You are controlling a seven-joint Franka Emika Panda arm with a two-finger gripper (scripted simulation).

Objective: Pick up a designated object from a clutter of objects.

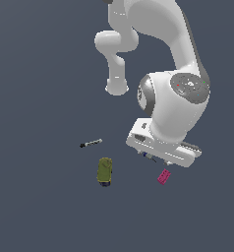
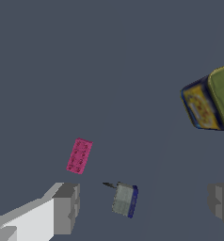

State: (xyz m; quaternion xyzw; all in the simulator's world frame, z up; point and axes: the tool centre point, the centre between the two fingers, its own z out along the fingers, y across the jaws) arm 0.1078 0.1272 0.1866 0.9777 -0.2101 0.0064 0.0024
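The gripper point(image 2: 142, 207) hangs with its fingers point(image 2: 66, 207) spread wide and holding nothing, above the grey-and-blue piece point(image 2: 125, 200). The magenta block point(image 2: 79, 156) lies flat on the floor near that piece, apart from the olive-green-topped can point(image 1: 104, 171).

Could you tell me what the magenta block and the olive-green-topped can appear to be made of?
The magenta block looks like matte moulded plastic: uniform pink colour and rows of small studs, like a toy brick. The olive-green-topped can seems to be metal, with a dull green lid and a printed yellow-and-blue side seen in the wrist view. Both are simulator renders, so the finish is only a guess.
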